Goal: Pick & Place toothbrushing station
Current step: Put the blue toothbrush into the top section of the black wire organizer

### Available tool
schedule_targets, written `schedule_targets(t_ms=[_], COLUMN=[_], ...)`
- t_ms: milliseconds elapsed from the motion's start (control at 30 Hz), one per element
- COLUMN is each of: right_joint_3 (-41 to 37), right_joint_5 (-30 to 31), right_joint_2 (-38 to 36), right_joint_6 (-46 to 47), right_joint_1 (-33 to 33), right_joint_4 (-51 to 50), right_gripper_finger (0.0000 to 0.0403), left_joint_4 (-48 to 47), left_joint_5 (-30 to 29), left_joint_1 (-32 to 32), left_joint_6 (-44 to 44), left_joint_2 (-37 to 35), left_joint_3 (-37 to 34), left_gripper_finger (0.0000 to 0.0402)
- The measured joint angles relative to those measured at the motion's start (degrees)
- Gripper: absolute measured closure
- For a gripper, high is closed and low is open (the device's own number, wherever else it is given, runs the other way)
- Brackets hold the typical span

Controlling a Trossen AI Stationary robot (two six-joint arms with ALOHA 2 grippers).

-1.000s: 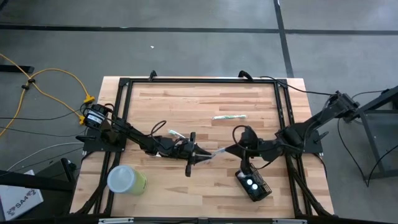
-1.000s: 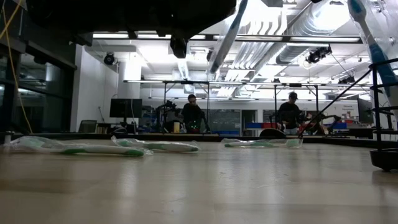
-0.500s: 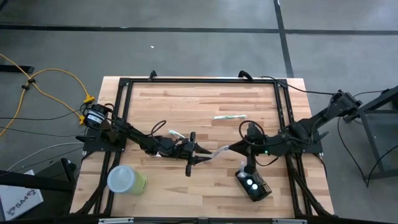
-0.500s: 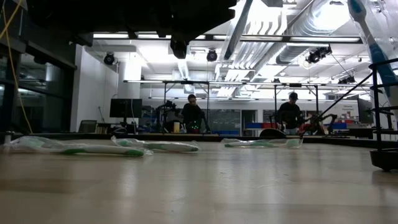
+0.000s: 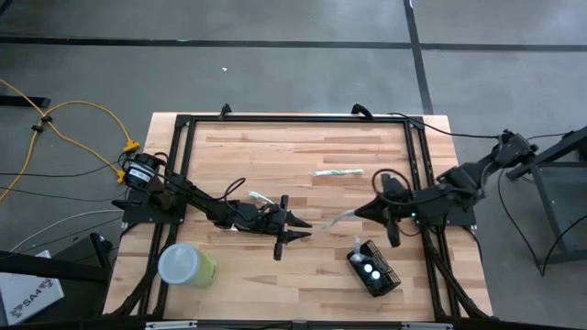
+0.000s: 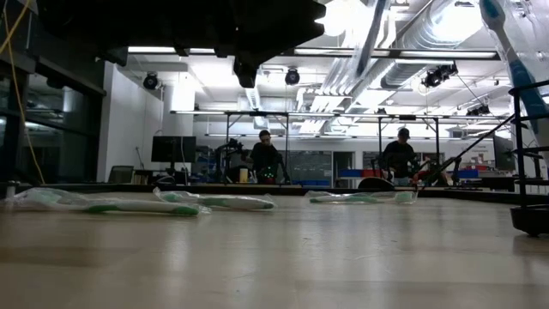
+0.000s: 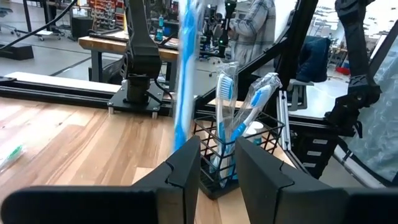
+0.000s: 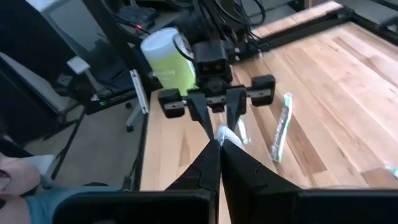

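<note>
Left gripper (image 7: 217, 171) jaws parted at six o'clock, black mesh toothbrushing station (image 7: 239, 152) beyond holding upright blue toothbrushes (image 7: 225, 106), wooden table (image 7: 68, 140).

Black wire-mesh toothbrushing station (image 5: 373, 272) stands upright near table's front-right; holds toothbrushes.

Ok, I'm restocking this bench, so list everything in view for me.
table: one, light wood, under both arms
wire-mesh holder: one, black, by the right arm
toothbrushes in holder: two, blue, upright
wrapped toothbrushes: three, green-white, lying on table
cup: one, lime-green, whitish lid, left corner
people: two, dark, room behind
left gripper: open, mid-table
right gripper: shut on a blue wrapped toothbrush
</note>
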Motion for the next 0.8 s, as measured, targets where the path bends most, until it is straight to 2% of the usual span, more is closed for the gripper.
schedule_targets(t_ms=[300, 500, 700, 800], right_joint_3=[0.0, 0.0, 0.0, 0.0], right_joint_5=[3.41, 3.61, 3.4, 2.99], right_joint_2=[-6.95, -9.64, -10.9, -10.88], right_joint_6=[-1.38, 0.56, 6.69, 8.76], right_joint_1=[2.37, 3.98, 5.75, 7.37], right_joint_4=[-8.19, -12.7, -21.33, -22.57], right_gripper_finger=[0.04, 0.04, 0.04, 0.04], left_joint_4=[0.02, 0.05, 0.09, 0.09], left_joint_5=[-0.02, -0.02, -0.04, -0.07], left_joint_1=[0.0, 0.0, 0.0, 0.0], left_joint_6=[-0.68, -1.54, -2.62, -2.91], left_joint_2=[0.0, 0.0, 0.0, 0.0], left_joint_3=[0.0, 0.0, 0.0, 0.0], left_gripper_finger=[0.0305, 0.0305, 0.0305, 0.0305])
